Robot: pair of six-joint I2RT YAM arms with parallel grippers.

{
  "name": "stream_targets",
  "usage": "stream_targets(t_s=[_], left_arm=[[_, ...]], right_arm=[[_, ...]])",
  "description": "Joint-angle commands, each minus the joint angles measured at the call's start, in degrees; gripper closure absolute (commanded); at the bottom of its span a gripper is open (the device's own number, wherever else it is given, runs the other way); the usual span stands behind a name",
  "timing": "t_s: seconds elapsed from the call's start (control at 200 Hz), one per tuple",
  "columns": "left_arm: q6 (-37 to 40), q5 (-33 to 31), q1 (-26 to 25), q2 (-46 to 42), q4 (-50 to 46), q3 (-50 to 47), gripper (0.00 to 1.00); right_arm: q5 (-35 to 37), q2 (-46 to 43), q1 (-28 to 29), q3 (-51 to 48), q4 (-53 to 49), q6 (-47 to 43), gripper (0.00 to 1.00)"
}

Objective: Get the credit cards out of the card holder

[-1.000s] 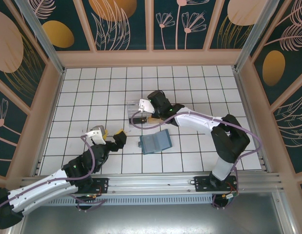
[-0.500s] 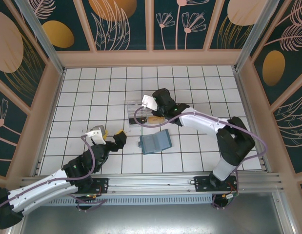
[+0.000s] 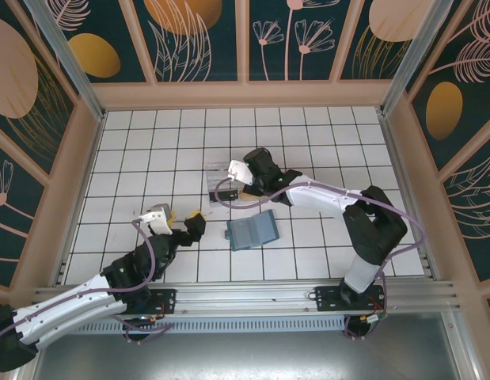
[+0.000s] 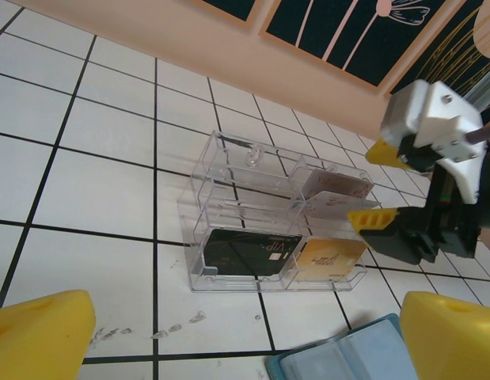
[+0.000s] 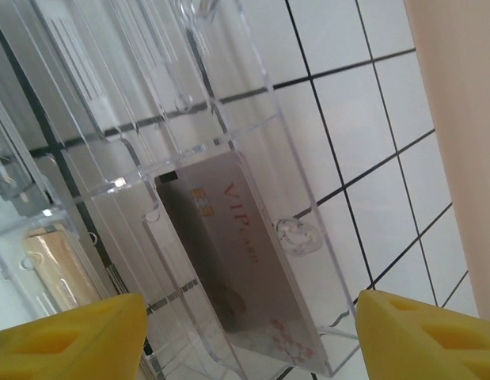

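With a pale card (image 5: 237, 253) lying in the clear box (image 4: 199, 182) under the open right pincer (image 4: 377, 186), and the left pincer (image 4: 245, 336) wide open too, the next job is likely checking the open card holder (image 3: 252, 230), mid-surface toward the near edge, for more cards.

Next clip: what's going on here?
The right gripper hovers open over the clear compartment box, directly above a silver VIP card lying in one of its compartments; it holds nothing. A black card and a gold card sit in other compartments. The card holder lies open on the tiles beside the box. The left gripper is open and empty, well above the tiles to the left of the card holder.
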Motion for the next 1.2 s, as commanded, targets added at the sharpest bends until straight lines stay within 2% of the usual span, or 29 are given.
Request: stream_targets(t_s=[0.0, 0.245, 0.515, 0.711, 0.791, 0.851, 0.881, 0.906, 0.926, 1.031, 1.106, 1.196], left_arm=[[0.88, -1.38, 0.0, 0.0, -0.1, -0.4, 0.01], [0.97, -1.62, -0.04, 0.12, -0.02, -0.39, 0.01], [1.48, -1.72, -0.03, 0.53, 0.77, -0.49, 0.01], [2.1, -2.43, -0.03, 1.54, 1.51, -0.66, 0.01], [2.2, -2.6, -0.03, 2.06, 2.07, -0.95, 0.01], [2.11, -2.46, -0.04, 2.63, 2.48, -1.01, 0.01], [1.96, -2.28, -0.04, 2.94, 2.53, -0.95, 0.01], [1.73, -2.17, -0.04, 3.14, 2.53, -0.86, 0.01], [1.56, -1.92, -0.04, 3.39, 2.53, -0.72, 0.01], [0.37, 0.13, -0.01, 4.81, 1.75, 1.11, 0.01], [-0.37, 2.17, -0.04, 6.85, 1.02, 3.06, 0.01], [-1.6, 3.99, 0.02, 10.17, 0.43, 5.38, 0.01]], right_arm=[[4.63, 1.46, -0.21, 1.75, 3.79, 1.37, 0.29], [8.7, 2.38, -1.94, 2.53, 7.9, 3.37, 0.29], [8.4, 1.68, -2.3, 2.34, 7.06, 5.03, 0.28], [6.58, -5.06, -1.93, -1.78, 7.68, 11.51, 0.24], [4.37, -9.31, -1.93, -4.08, 7.5, 17.36, 0.24], [1.89, -12.36, -2.38, -5.03, 6.15, 25.25, 0.18], [-0.49, -13.62, -3.1, -4.9, 4.41, 30.13, 0.13], [-3.36, -14.64, -3.95, -4.67, 2.7, 33.99, 0.03], [-5.71, -15.35, -4.73, -4.65, 1.36, 36.96, 0.01], [-11.4, -18.85, -8.04, -7.37, -0.87, 49.46, 0.01], [-14.55, -21.65, -9.72, -11.67, 0.95, 54.21, 0.01], [-14.67, -24.69, -10.48, -17.31, 4.31, 59.51, 0.01]])
